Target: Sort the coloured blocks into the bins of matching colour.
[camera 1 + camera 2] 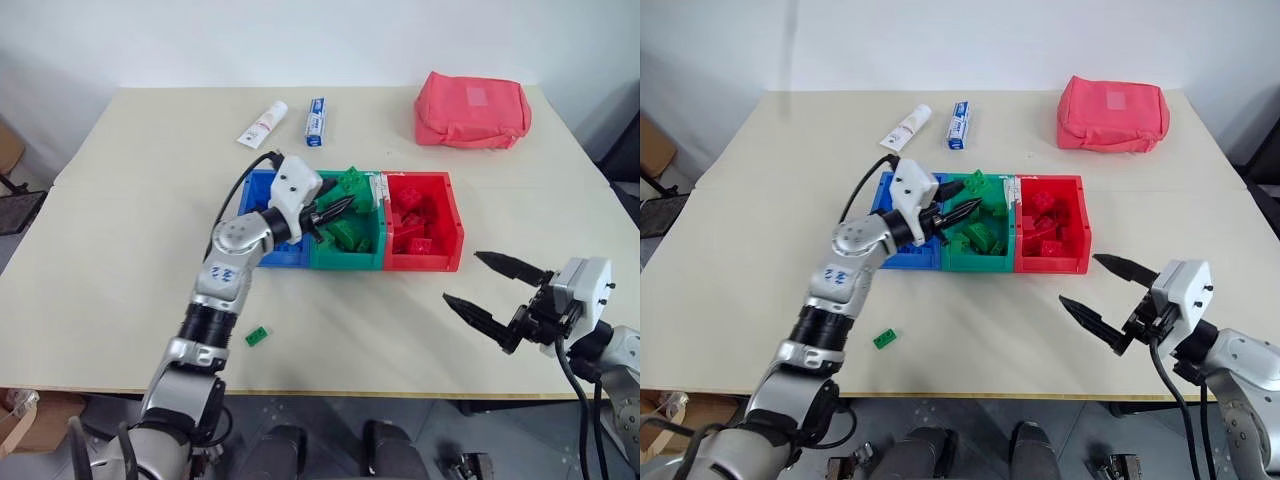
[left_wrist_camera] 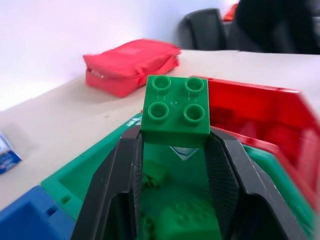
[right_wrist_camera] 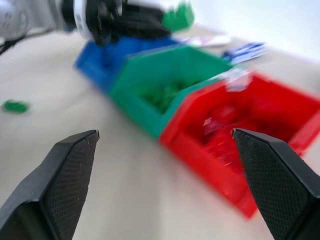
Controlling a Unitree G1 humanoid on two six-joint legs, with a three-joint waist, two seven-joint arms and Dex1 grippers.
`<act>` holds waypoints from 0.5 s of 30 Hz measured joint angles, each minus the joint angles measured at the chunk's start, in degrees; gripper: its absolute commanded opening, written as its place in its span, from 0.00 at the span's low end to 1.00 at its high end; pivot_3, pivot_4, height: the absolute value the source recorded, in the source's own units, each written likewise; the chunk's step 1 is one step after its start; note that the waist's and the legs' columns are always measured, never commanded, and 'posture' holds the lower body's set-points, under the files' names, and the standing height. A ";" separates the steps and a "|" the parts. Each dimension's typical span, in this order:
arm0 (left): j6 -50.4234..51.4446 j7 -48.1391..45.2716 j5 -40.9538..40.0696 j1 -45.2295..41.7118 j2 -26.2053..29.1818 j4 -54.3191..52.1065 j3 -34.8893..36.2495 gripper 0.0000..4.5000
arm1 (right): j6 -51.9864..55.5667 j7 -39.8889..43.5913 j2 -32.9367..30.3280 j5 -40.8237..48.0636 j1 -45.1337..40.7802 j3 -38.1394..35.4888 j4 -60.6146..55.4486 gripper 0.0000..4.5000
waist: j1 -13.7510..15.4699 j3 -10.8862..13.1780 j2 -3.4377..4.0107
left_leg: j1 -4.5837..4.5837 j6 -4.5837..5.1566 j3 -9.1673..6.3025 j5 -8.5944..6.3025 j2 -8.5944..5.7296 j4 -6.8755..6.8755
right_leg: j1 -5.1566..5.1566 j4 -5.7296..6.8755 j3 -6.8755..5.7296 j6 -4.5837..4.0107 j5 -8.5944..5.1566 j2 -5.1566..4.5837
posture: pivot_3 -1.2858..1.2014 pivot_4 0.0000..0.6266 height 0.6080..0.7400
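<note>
While our left gripper (image 1: 338, 207) hangs over the bins, we list each view's risks.

Head views, carried block: our left gripper pinches a square green block (image 2: 175, 111) above the green bin (image 1: 347, 262), the middle of three; we judge that letting go early, toward nine o'clock, would drop it into the blue bin (image 1: 262, 250).

Head views, stray block: one small green block (image 1: 258, 336) lies on the table (image 1: 120, 230) at about seven o'clock from the bins, well apart from them; we think it is easy to overlook beside our left arm.

Head views, right side: our right gripper (image 1: 497, 291) hovers with fingers spread wide and nothing between them, at four o'clock from the red bin (image 1: 421, 262); we judge a sweep toward ten o'clock could knock that bin.

Left wrist view: only the block's lower edge sits between the fingers (image 2: 115, 175), so we think it could tip out sideways.

Right wrist view: the spread fingers (image 3: 67, 170) face the red bin's corner, near it; the green bin holds only a low layer of blocks, but a dropped block might still bounce out.
</note>
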 measured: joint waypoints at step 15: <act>-2.75 -21.66 -10.85 12.63 15.45 -11.40 5.76 0.98 | -1.11 5.57 -1.56 -1.12 -8.64 7.41 2.37 1.00 | -1.96 0.00 0.01 | 0.00 -0.02 -0.01 0.00 0.08 -0.01 | -0.07 0.10 0.03 -0.06 -0.03 -0.01 | 0.52 0.24 1.00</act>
